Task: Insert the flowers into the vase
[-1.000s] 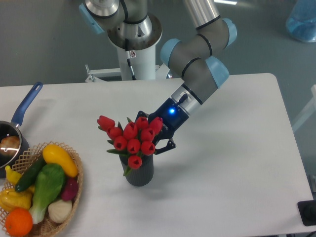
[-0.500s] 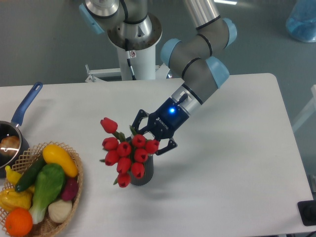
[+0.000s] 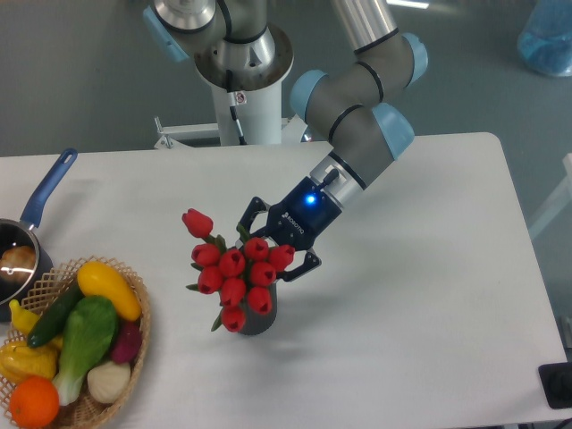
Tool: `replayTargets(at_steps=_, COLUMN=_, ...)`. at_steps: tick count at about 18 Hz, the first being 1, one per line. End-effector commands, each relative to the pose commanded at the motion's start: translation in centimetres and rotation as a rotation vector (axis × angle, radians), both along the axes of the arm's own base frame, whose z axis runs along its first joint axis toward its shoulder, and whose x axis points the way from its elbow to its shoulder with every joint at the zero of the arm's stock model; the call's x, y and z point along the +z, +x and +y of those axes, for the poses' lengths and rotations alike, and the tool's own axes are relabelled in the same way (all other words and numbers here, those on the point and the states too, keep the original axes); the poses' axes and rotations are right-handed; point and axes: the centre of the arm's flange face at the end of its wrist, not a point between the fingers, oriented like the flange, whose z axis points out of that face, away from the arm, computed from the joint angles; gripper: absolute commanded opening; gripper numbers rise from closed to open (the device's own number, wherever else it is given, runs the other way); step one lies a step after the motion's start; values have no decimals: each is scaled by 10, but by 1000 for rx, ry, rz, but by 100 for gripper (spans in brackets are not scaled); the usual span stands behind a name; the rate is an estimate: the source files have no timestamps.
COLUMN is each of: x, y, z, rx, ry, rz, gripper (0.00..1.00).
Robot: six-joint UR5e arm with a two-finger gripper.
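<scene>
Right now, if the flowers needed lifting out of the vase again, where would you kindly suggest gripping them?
Probably the stems just under the buds of the flowers, coming from the rear right, where the tool sits. The bunch leans forward-left over the vase, so the buds block the front; the stems themselves are mostly hidden.

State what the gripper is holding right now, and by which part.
It cannot be told for sure. The gripper sits right behind the flowers, whose buds hide its fingertips. The bunch leans out of the vase, and no grip on the stems shows.
</scene>
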Motion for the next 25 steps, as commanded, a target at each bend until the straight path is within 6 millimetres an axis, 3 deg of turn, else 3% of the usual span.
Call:
replayTargets(at_steps=1, x=-1, y=-1, z=-1, rx=0, ry=2, rz=5, gripper=65)
replayTargets(at_steps=3, x=-1, y=-6, z=-6, rx=11, ry=2, rz=5, gripper=92)
replayTargets(at_steps=8, x=-5, y=-5, z=-10, rx=16, ry=-3, rz=-5, gripper=99)
replayTargets(at_steps=18, x=20, y=-12, z=-24, rx=52, ry=-2, rz=36, gripper=100)
replayTargets(at_steps=25, x=34, y=-51, z=-54, rx=149, ry=-211, rz=210, gripper=100)
